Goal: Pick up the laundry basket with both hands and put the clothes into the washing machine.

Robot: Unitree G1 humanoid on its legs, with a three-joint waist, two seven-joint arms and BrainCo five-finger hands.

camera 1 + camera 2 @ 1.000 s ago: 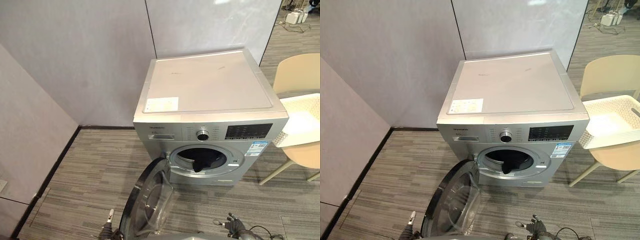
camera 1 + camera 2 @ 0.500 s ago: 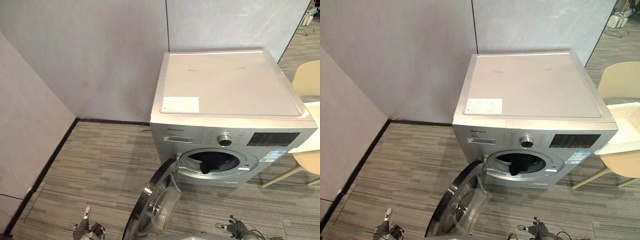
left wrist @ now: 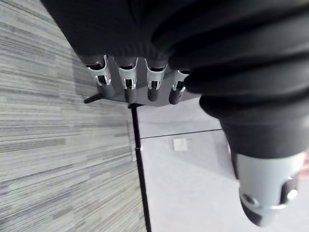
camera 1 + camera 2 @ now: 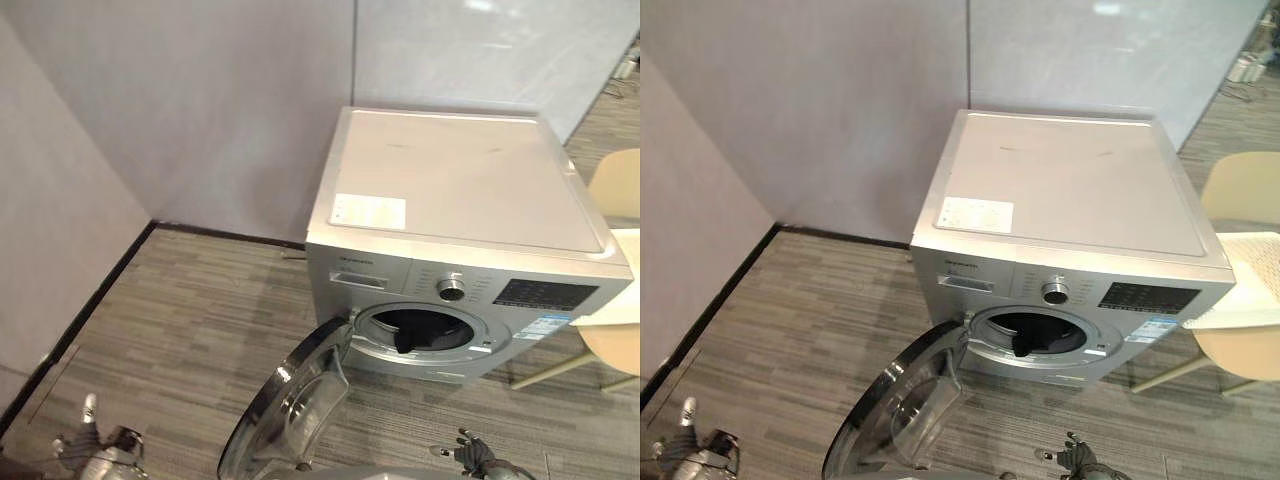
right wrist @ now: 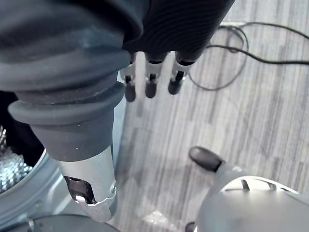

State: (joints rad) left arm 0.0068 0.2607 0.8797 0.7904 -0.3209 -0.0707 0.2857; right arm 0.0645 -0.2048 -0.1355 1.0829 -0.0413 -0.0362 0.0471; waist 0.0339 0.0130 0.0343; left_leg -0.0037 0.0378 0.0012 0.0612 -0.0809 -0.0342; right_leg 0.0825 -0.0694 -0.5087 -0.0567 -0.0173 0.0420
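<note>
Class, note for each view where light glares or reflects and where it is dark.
Left eye view: lamp glare sits on the wall panel behind the washing machine, whose top has a soft sheen; the door glass catches pale highlights. Right eye view: the drum opening is dark. Right wrist view: the drum's metal glints.

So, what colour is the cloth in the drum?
Black. The cloth shows best in the left eye view.
</note>
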